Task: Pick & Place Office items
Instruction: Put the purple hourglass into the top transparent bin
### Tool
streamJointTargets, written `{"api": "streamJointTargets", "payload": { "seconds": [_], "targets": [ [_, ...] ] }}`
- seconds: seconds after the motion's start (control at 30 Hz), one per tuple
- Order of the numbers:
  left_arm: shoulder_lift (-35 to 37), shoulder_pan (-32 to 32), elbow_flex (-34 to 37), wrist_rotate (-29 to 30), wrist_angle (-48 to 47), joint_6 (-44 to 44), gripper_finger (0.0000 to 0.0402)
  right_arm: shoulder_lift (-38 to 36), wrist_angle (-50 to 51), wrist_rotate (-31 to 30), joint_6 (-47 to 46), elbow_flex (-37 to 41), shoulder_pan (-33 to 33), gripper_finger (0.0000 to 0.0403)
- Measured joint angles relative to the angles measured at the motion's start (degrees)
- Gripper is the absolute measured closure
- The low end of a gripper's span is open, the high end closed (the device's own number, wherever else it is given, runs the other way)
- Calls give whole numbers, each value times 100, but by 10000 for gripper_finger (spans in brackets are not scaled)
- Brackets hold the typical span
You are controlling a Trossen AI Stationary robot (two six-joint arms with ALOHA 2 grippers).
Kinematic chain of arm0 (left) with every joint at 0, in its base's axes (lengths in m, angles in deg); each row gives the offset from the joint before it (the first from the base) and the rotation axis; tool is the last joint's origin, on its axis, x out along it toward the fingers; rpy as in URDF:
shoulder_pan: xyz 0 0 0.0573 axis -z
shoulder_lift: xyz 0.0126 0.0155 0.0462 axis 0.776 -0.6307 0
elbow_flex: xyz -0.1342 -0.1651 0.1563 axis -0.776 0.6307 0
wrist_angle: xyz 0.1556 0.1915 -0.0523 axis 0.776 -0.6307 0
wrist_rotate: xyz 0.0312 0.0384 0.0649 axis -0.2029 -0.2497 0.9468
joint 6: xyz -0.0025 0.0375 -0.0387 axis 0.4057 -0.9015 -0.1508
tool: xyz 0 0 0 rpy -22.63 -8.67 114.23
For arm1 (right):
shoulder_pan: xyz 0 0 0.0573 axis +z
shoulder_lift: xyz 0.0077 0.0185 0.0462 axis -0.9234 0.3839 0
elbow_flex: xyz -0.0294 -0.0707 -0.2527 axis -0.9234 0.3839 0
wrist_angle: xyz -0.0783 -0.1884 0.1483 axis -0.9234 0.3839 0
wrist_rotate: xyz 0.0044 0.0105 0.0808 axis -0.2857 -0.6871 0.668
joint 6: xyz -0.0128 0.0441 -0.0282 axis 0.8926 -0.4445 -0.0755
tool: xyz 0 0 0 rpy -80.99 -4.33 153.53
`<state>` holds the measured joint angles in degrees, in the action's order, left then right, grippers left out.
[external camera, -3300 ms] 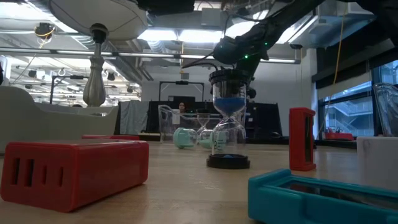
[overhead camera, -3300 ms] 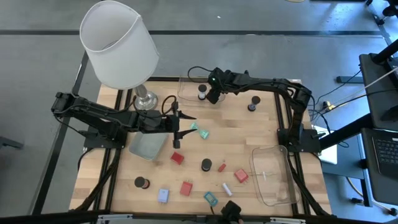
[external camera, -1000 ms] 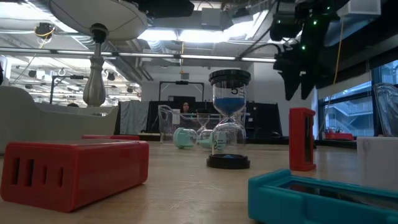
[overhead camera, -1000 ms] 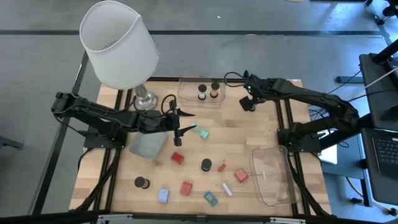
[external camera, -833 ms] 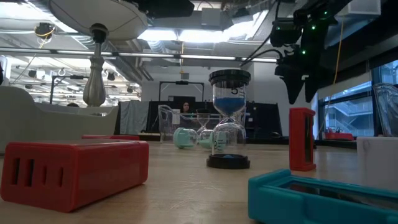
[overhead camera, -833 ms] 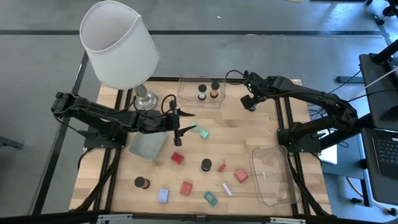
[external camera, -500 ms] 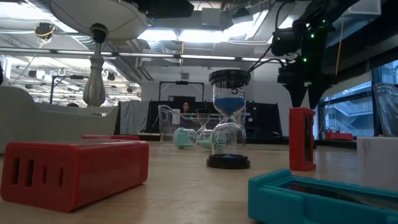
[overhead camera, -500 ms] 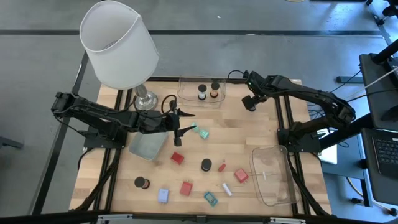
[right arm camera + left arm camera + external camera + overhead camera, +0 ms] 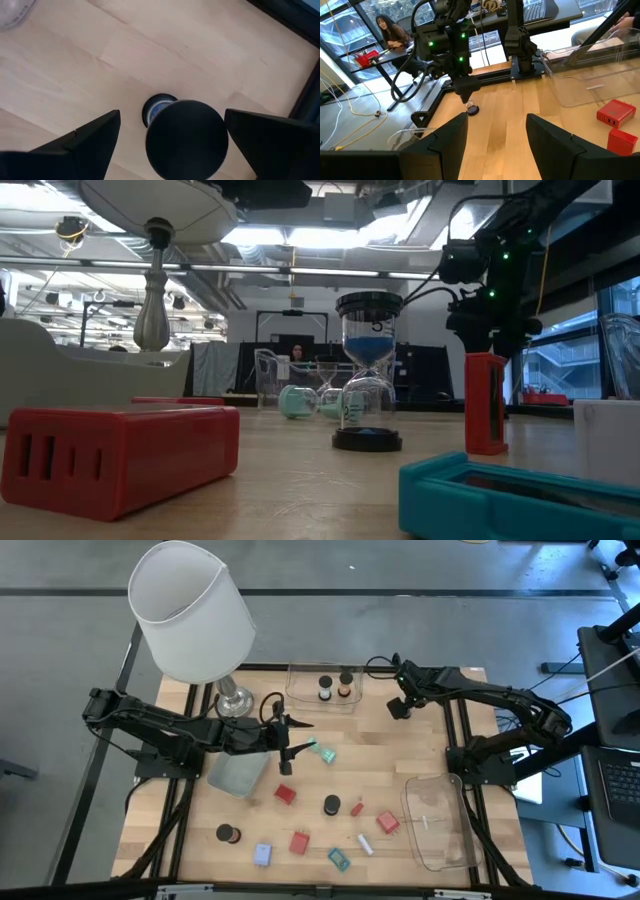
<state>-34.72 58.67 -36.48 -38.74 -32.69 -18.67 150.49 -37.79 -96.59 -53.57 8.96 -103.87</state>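
My right gripper (image 9: 399, 707) (image 9: 172, 114) is open near the table's far right. Its fingers stand on either side of a dark-topped hourglass (image 9: 186, 137) with a bluish base, which stands upright on the wood. My left gripper (image 9: 289, 750) (image 9: 496, 119) hovers open at mid-table beside a teal-ended hourglass (image 9: 319, 751). Two more hourglasses (image 9: 334, 688) stand in the far clear tray (image 9: 300, 680). Another hourglass (image 9: 331, 805) (image 9: 368, 370), red blocks (image 9: 285, 794), a pale-blue clip (image 9: 263, 855), a teal clip (image 9: 339, 859) and a white stick (image 9: 365, 844) lie on the near half.
A white-shaded lamp (image 9: 192, 610) on a metal base (image 9: 233, 700) stands at the far left. A clear tray (image 9: 438, 823) lies at the near right and a grey one (image 9: 238, 776) under the left arm. Bare wood (image 9: 400, 755) lies between the grippers.
My right gripper has moved across to the table's far right until its open fingers stand around the hourglass there. In the low view it moves right to behind the upright red block. The left arm has kept still.
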Motion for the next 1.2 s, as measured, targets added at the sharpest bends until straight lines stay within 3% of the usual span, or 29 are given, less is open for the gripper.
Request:
{"api": "streamJointTargets", "payload": {
  "seconds": [0.33, 1.0, 1.2],
  "targets": [
    [0, 0, 0, 0, 2, -2, 203, 0, 49, 1, 18, 0, 0, 48],
    [0, -1, 0, 0, 2, -2, 203, -2, 235, -8, 43, 0, 0, 186],
    [0, -1, 0, 2, 3, -2, 203, -4, 264, -4, 45, -25, 0, 189]
  ]
}}
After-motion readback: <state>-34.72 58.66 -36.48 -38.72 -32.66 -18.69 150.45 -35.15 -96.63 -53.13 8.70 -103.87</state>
